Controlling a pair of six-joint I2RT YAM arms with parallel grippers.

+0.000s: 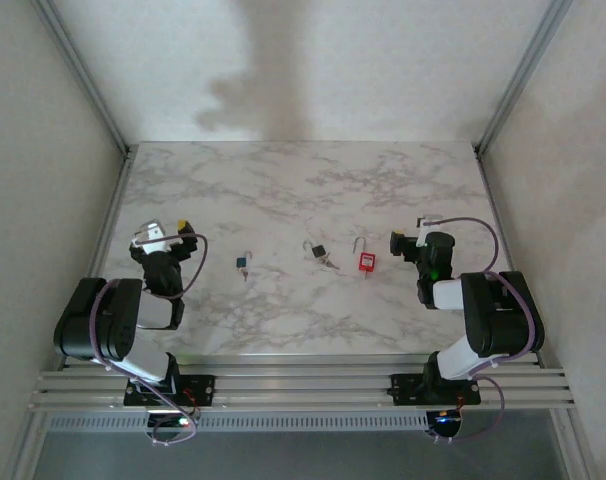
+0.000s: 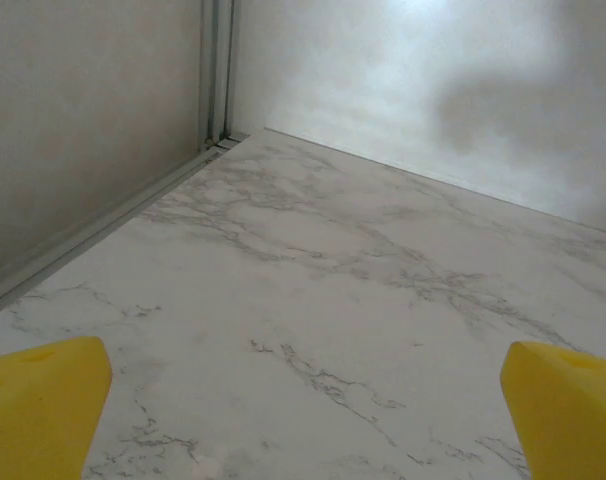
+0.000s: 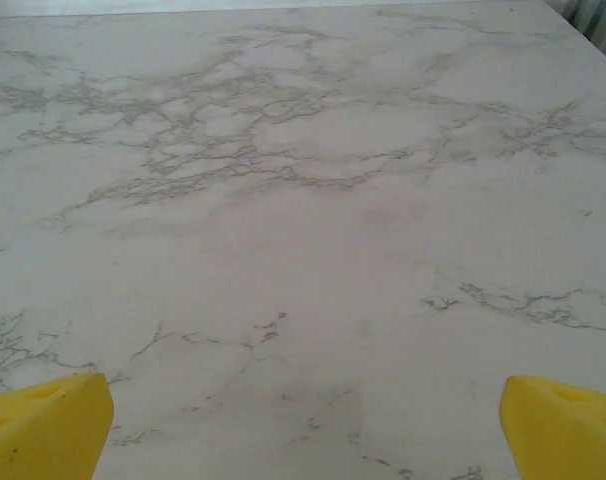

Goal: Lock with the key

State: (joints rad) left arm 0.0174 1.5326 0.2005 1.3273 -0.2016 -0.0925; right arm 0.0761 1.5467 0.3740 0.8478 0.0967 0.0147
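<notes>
Left gripper (image 1: 166, 231) sat spread wide with nothing in it, low over the left side of the marble table (image 1: 283, 190). Right gripper (image 1: 409, 233) mirrored it on the right side, jaws just as far apart and just as empty. Both pointed away from the arm bases, toward the far wall.

Between them, from the overhead view, three padlocks lay in a loose row across the middle of the table. A blue padlock (image 1: 242, 263) came first from the left, well apart from the left gripper. A dark padlock (image 1: 317, 249) lay in the centre with what looked like keys (image 1: 331, 264) touching its near right corner. A red padlock (image 1: 366, 261) sat just beside that one and near the right gripper, its shackle pointing toward the far wall. Whether any shackle was latched was too small to tell. None of the three was touched by either arm.

On the left wrist camera, yellow fingertips (image 2: 43, 405) showed in the two bottom corners with bare marble between them, and a metal frame rail (image 2: 215, 70) ran up the corner where the side wall met the back wall. On the right wrist camera it was the same story: yellow pads (image 3: 43, 425) low in each corner, veined marble stretching out ahead.
</notes>
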